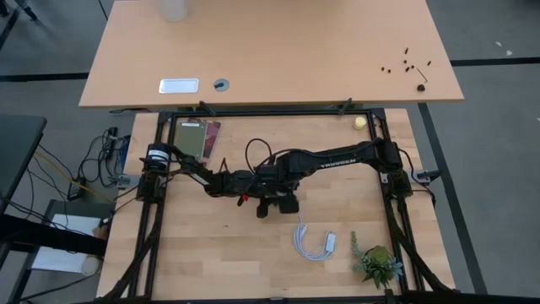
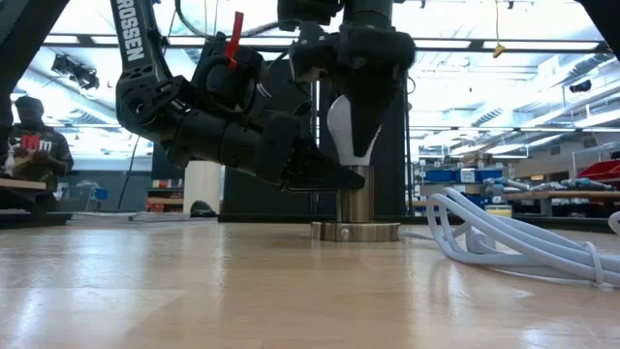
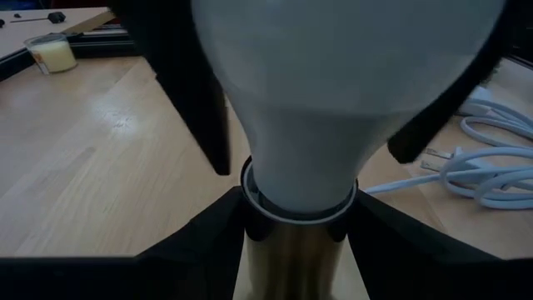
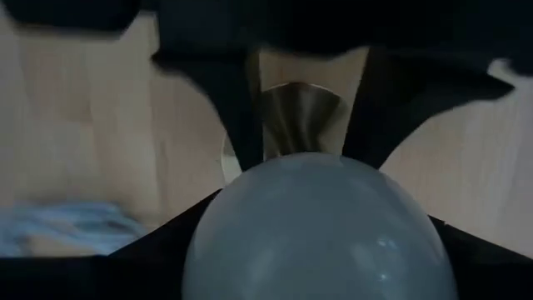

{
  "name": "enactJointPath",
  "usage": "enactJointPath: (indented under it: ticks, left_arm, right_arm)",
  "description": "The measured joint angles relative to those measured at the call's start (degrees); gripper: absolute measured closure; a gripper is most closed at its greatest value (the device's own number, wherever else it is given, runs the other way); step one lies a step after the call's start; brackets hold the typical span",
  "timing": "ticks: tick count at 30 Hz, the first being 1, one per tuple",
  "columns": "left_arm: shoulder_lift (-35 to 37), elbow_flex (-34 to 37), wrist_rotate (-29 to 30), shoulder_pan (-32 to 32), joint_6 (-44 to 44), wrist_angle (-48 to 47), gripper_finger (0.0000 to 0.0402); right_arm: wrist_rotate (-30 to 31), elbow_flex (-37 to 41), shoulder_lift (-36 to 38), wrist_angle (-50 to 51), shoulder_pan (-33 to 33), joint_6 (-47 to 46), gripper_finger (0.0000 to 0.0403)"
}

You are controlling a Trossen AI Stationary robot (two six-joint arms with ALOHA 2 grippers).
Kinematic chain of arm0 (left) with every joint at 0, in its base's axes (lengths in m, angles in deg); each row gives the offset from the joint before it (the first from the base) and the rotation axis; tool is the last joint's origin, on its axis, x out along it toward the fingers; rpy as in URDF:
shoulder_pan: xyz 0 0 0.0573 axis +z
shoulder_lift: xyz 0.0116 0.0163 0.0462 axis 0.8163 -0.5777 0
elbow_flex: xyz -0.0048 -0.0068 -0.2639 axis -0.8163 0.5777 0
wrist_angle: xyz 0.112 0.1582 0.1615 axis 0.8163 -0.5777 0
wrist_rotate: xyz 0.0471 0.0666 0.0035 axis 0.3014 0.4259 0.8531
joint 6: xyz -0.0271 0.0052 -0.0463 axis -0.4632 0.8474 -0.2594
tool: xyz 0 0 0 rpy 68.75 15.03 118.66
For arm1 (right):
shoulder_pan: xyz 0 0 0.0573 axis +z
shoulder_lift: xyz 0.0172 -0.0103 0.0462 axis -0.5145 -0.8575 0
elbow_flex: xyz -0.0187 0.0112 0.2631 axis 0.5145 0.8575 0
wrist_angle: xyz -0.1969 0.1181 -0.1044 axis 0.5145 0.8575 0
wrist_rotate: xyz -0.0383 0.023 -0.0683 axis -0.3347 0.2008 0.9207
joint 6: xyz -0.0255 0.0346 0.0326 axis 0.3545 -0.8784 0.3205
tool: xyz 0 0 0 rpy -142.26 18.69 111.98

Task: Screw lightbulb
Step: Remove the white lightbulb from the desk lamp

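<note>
Lightbulb first: we see the white bulb standing upright on a shiny gold socket post, with its neck down in the top of the post. The post stands on a round flat base on the wooden table, close to the middle of the table.

From above, both dark arms meet at that spot. We see the left arm coming in from about 9 o'clock and the right arm from about 2 o'clock.

The right gripper hangs straight down over the bulb. Its two fingers sit on each side of the white glass — we think they are closed on the bulb, holding it by its round part. In the right wrist view the bulb fills the space between those fingers.

The left gripper comes in low and tilted. Its dark fingers sit on both sides of the gold post, just under the bulb's neck, so we say it is gripping the post.

A white coiled cable with a plug lies on the table at about 4 o'clock from the bulb, near it but not touching. A small green plant sits farther out the same way (close to the table's corner). A little candle jar stands far off by the table's edge.

A person in dark clothes is in the room behind the table.
</note>
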Motion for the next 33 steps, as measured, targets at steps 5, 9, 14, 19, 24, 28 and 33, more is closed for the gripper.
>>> enactJointPath:
  ticks: [5, 9, 14, 19, 24, 28, 33]
  left_arm:
    - [-0.02, 0.0, 0.0, 0.0, -0.03, 0.04, 0.0201]
    - [-0.04, 0.0, 0.08, 0.02, 0.0, 0.11, 0.0201]
    - [-0.04, -0.01, 0.47, 0.04, 0.02, 0.12, 0.0201]
    - [-0.04, -0.02, 0.08, 0.04, 0.18, 0.02, 0.0201]
    - [-0.04, -0.02, -0.07, 0.0, 0.2, 0.0, 0.0201]
    - [-0.04, -0.02, -0.11, 0.0, 0.2, 0.0, 0.0201]
    - [-0.04, -0.02, -0.22, 0.0, 0.1, 0.0, 0.0201]
  right_arm:
    - [1.5, 0.0, 0.0, 0.75, -0.02, 14.16, 0.0126]
    - [4.04, 0.0, 0.0, 1.56, 0.09, 30.32, 0.0139]
    - [5.49, 0.0, 0.0, 1.63, 0.07, 46.4, 0.0135]
    - [7.62, 0.0, 0.0, 0.82, 0.34, 47.75, 0.0107]
    - [8.53, 0.0, 0.0, 0.45, 2.16, 41.29, 0.0085]
    - [8.51, -0.81, -0.09, 0.79, 3.91, 36.33, 0.0066]
    - [9.73, -4.04, -0.09, 1.68, 4.66, 25.0, 0.0048]
